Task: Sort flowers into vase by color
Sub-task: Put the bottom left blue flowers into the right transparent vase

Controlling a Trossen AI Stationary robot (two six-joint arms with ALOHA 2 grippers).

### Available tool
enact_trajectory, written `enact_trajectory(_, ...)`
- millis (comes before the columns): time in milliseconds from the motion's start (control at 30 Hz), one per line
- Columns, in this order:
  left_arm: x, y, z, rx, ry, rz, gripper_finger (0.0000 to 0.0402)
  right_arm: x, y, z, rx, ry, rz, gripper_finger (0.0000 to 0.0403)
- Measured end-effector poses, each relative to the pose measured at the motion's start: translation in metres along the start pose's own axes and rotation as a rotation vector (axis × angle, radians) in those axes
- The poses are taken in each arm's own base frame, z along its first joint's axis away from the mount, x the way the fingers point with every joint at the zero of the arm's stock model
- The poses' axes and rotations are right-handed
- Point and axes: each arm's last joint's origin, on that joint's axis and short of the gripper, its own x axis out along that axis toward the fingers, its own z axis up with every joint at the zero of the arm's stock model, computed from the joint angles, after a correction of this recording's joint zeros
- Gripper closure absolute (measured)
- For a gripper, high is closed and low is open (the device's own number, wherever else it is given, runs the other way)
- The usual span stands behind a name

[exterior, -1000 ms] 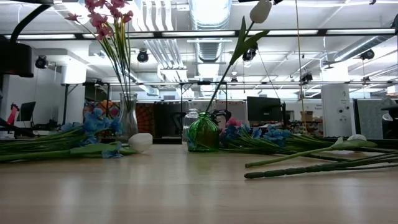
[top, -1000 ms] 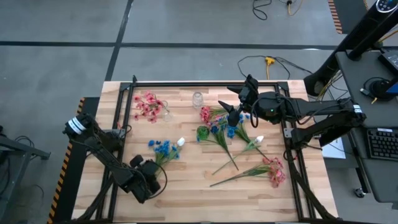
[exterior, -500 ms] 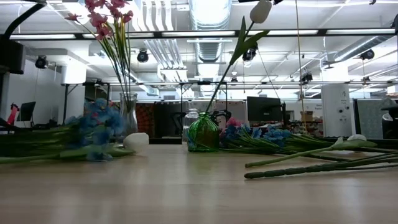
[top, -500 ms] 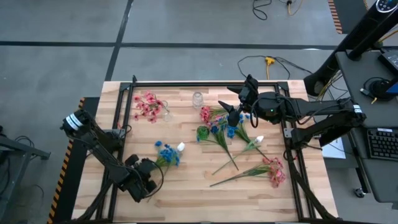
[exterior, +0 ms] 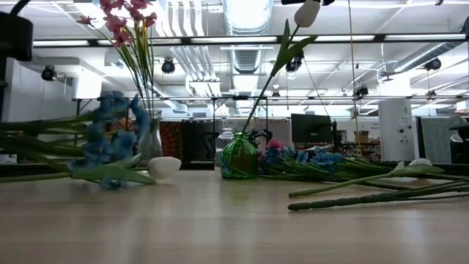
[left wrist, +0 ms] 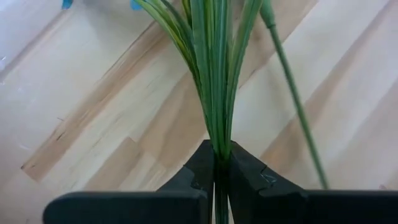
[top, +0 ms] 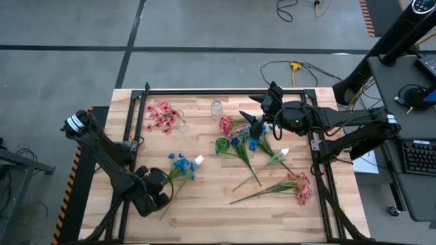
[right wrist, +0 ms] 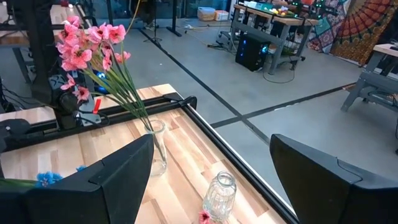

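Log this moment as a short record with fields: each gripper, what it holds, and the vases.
left gripper: shut on the blue flowers' green stems, near the table's front left
right gripper: open, above the loose flowers right of centre
clear vase: holds pink flowers
green vase: holds a white flower
glass jar: no flowers in it

The left gripper (top: 158,185) is at the near left of the counter (top: 204,211), its jaws pinched on the stems of a bunch of flowers (top: 181,165). A vase (top: 181,123) with flowers stands at the far left. A jar (top: 216,109) stands far middle. More sprigs (top: 272,184) lie on the right. The right gripper (top: 257,126) hangs to the right of a round vase (top: 223,145) in the middle.
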Motion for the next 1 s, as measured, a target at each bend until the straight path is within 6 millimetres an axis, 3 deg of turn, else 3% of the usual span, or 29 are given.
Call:
enact_trajectory(433,-0.051,-0.013,0.019,0.03,-0.01,0.082,0.0395,0.0,0.0,0.0,0.0,0.0,0.0,0.009)
enact_trajectory(733,-0.071,-0.02,0.027,0.073,-0.068,0.157,0.0395,-0.002,-0.001,0.001,-0.007,-0.006,0.0,0.009)
enact_trajectory(1000,-0.103,-0.04,0.045,0.296,-0.349,0.038,0.0395,-0.018,-0.01,0.01,-0.022,-0.056,0.047,0.009)
